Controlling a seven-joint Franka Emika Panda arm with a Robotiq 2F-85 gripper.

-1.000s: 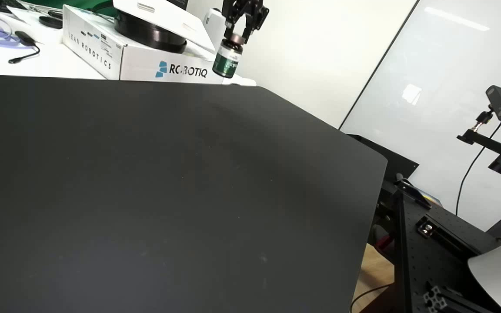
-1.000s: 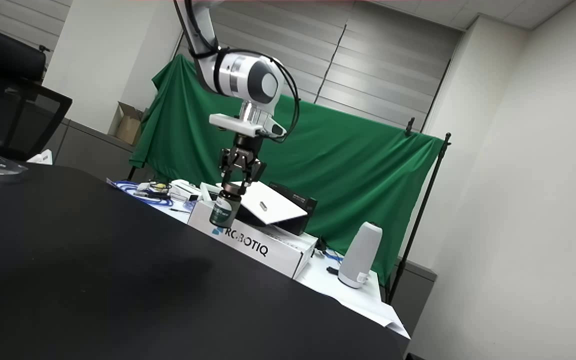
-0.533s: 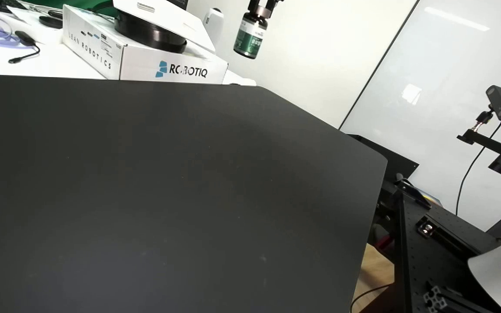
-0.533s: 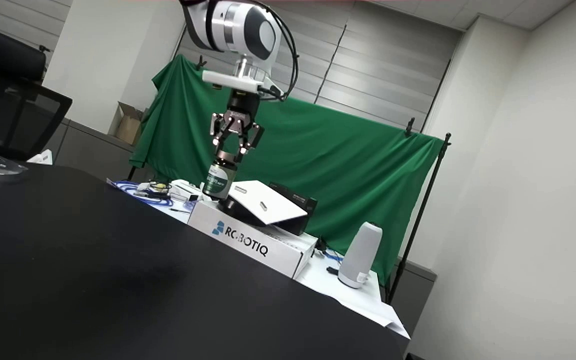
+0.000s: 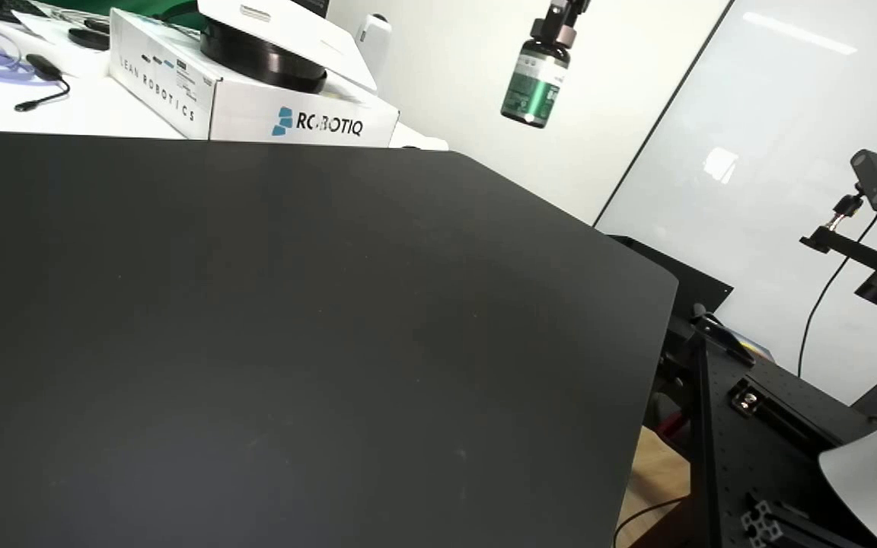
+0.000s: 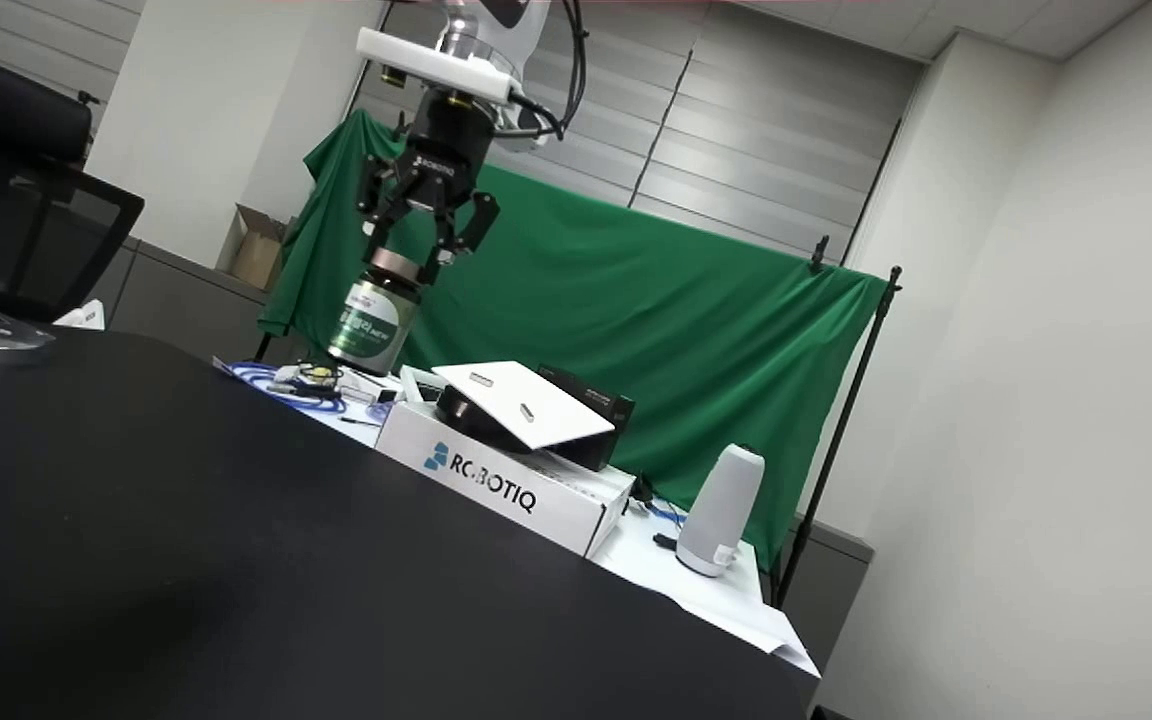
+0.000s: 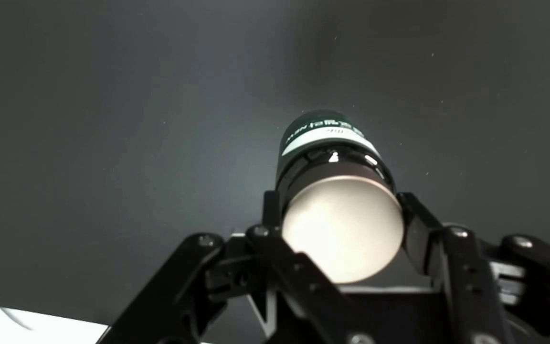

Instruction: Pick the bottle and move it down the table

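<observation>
Wrist view: our black two-finger gripper (image 7: 340, 206) pinches the squat, glossy dark-green bottle (image 7: 333, 165) only by its round pale cap (image 7: 344, 229), so we risk swivel or a drop.

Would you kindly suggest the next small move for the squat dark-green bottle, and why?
I'd probably carry the squat dark-green bottle a little way along above the matte black tabletop rather than lowering it yet: the tool looks shut on the round pinkish cap, and in both exterior views the bottle hangs clear of the surface. The pictures don't settle which way.
</observation>
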